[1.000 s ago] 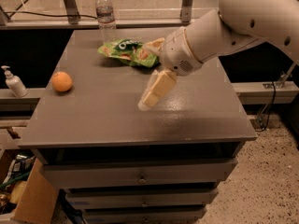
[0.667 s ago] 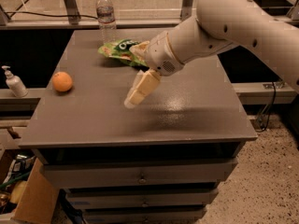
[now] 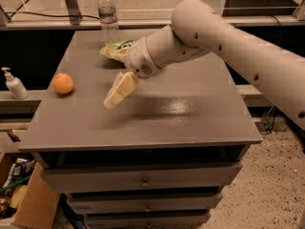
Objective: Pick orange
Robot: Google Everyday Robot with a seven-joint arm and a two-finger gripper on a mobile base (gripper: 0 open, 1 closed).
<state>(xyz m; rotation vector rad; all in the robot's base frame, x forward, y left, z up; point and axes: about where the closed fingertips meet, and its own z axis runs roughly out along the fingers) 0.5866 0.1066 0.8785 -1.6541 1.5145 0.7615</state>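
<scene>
Jaws over table (image 3: 190,118) centre-left, open; orange (image 3: 63,84) well apart leftward; green bag (image 3: 114,47), bottle (image 3: 108,13) behind.

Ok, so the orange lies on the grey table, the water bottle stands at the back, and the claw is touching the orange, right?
No. The camera view shows the claw apart from the orange, over the middle of the table with bare tabletop between them. The rest holds: the orange lies on the grey table and the water bottle stands at the back.
</scene>
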